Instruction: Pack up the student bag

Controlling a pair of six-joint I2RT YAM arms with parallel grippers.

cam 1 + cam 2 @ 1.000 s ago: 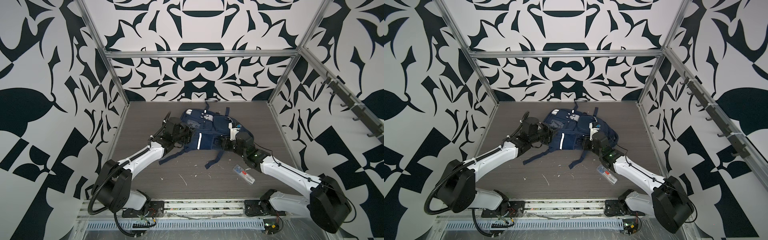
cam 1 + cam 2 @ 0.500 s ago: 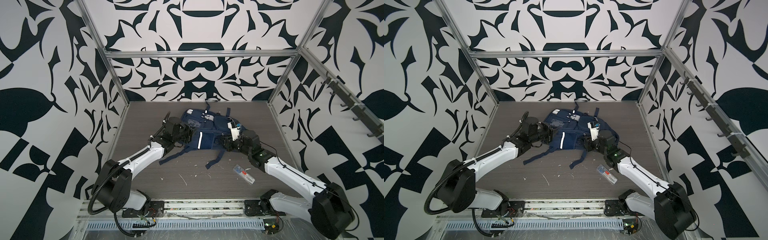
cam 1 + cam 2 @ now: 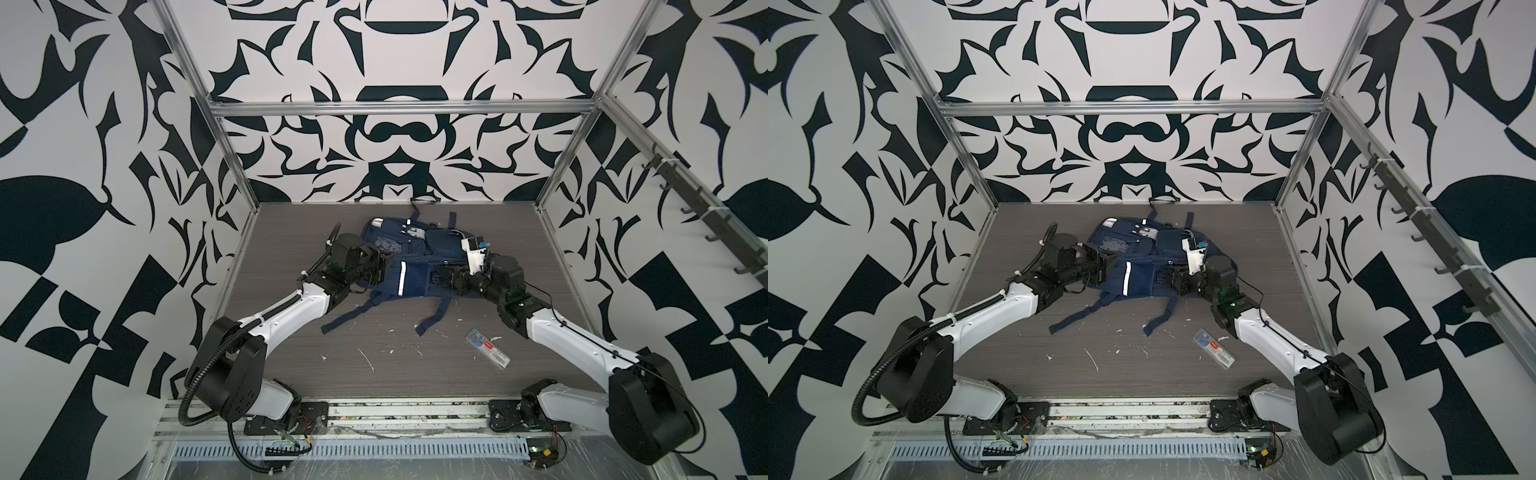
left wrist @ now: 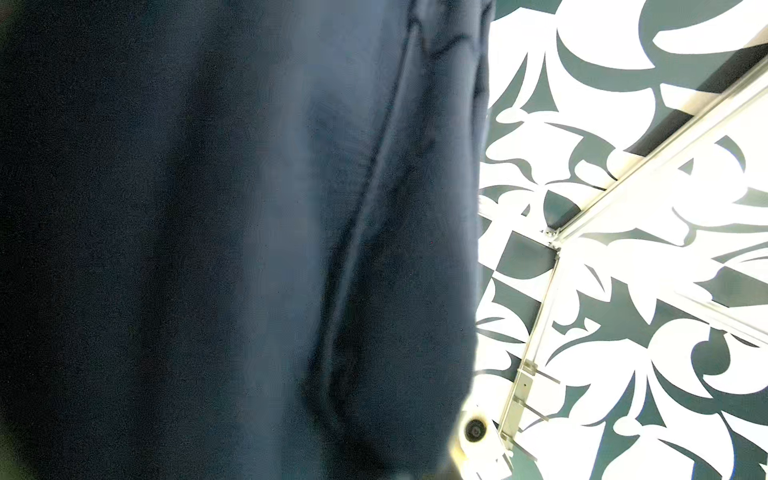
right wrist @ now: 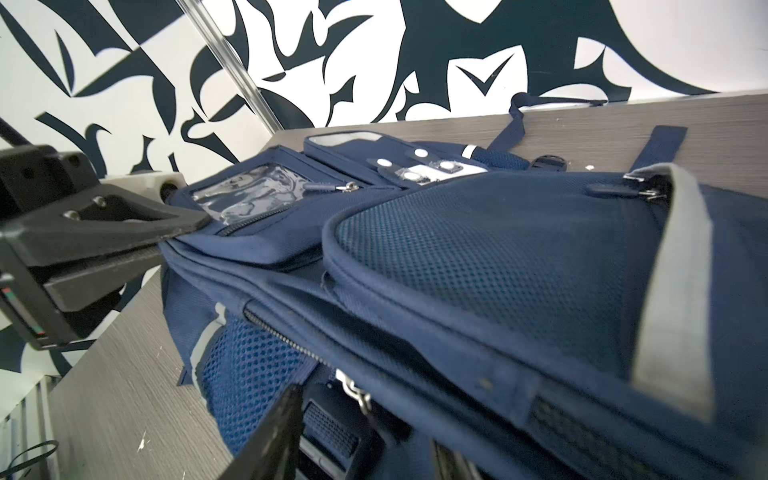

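The navy student bag lies flat in the middle of the table, straps trailing toward the front. My left gripper is shut on the bag's left edge; from the right wrist view its black fingers pinch the fabric beside the clear card window. Blue fabric fills most of the left wrist view and hides those fingers. My right gripper sits at the bag's right side, open, under a zip opening with a metal zip pull hanging just above.
A clear plastic case with a red label lies on the table in front of the right arm. White scraps dot the front of the table. A rail of hooks runs along the right wall.
The right gripper's jaws have widened at the bag's right side, and that arm has shifted slightly. The left gripper has kept its hold and place.
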